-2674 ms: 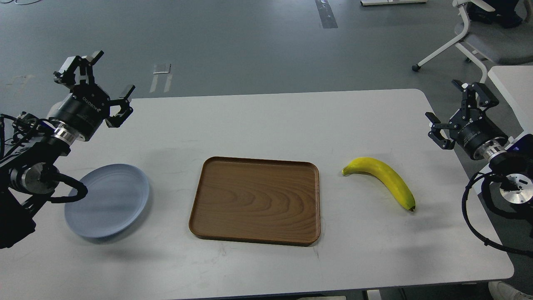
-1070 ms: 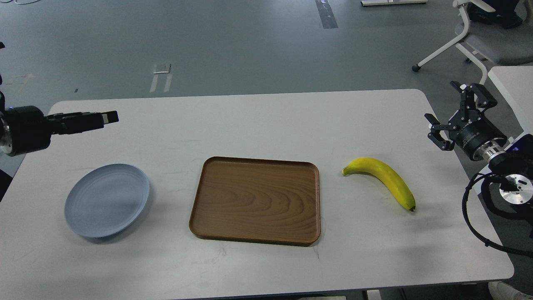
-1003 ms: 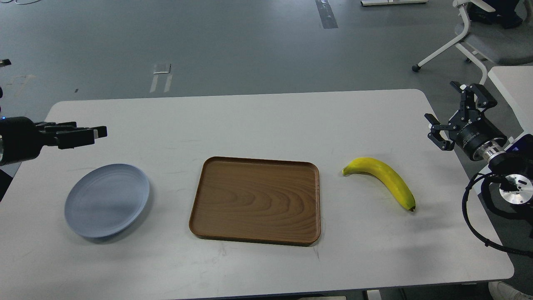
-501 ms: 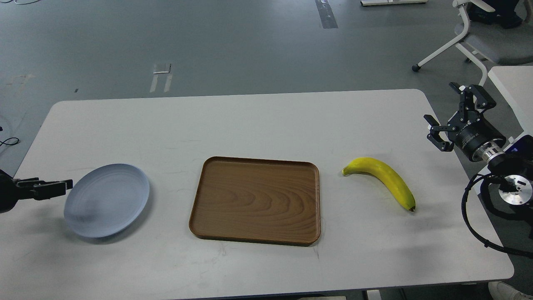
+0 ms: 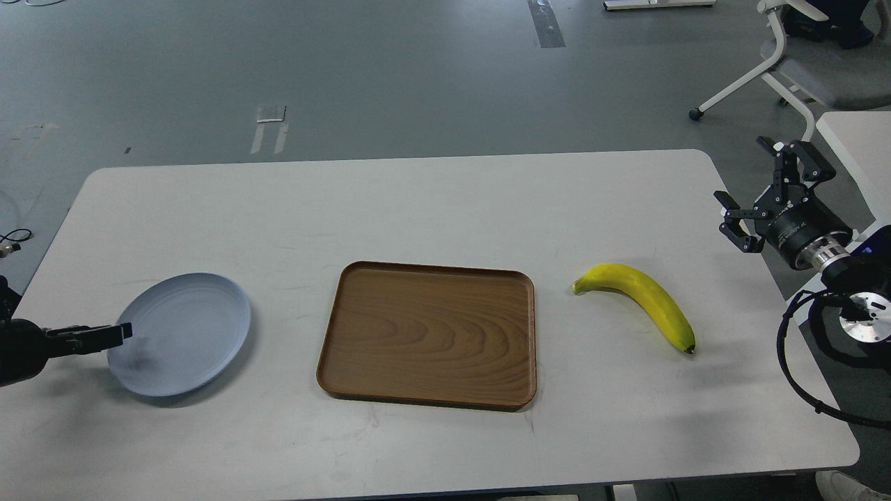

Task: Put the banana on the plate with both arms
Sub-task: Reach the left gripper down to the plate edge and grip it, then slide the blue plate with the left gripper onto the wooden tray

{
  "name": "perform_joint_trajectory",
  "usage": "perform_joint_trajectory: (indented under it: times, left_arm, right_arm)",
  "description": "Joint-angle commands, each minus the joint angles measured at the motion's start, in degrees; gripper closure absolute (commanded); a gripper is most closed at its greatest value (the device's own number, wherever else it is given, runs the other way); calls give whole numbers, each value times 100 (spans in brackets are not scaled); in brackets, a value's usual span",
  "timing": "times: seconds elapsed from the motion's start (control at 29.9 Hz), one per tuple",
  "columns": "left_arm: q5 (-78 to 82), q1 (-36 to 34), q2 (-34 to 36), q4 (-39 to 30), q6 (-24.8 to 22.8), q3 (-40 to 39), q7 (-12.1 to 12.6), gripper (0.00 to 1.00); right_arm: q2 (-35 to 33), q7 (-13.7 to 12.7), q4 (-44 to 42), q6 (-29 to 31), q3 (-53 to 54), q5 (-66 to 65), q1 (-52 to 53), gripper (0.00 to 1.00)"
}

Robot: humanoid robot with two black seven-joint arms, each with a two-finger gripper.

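Note:
The yellow banana (image 5: 644,299) lies on the white table (image 5: 445,202), to the right of the tray, stem end pointing left. The pale grey-blue plate (image 5: 188,327) lies on the left of the table. My left gripper (image 5: 104,335) comes in low from the left edge and is seen edge-on as a flat dark bar. Its tip is at the plate's left rim; I cannot tell whether it grips the rim. My right gripper (image 5: 766,191) is open and empty, held beyond the table's right edge, up and to the right of the banana.
A brown wooden tray (image 5: 428,334) lies in the middle of the table between plate and banana. An office chair (image 5: 800,62) and a second white table (image 5: 860,139) stand at the far right. Black cables (image 5: 800,376) hang by my right arm.

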Motion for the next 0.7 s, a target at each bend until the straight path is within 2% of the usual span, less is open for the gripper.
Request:
perform_joint_trajectory:
  times: [0.0, 0.1, 0.33, 0.4, 0.43, 0.67]
  left_arm:
    - [5, 9, -18, 35, 0, -1, -1, 23]
    - [5, 9, -98, 70, 0, -1, -1, 29]
    - [14, 35, -115, 79, -18, 8, -1, 53]
    - [5, 26, -115, 70, -27, 8, -1, 81]
    - [5, 18, -115, 79, -27, 8, -1, 100]
    - [5, -44, -98, 70, -18, 8, -1, 100]
  right_arm:
    - [26, 0, 0, 0, 0, 0, 0, 0]
    - [35, 0, -9, 0, 0, 0, 0, 0]
    - [43, 0, -9, 0, -18, 0, 0, 0]
    - [43, 0, -9, 0, -1, 0, 0, 0]
    - [43, 0, -9, 0, -18, 0, 0, 0]
    - [43, 0, -9, 0, -18, 0, 0, 0]
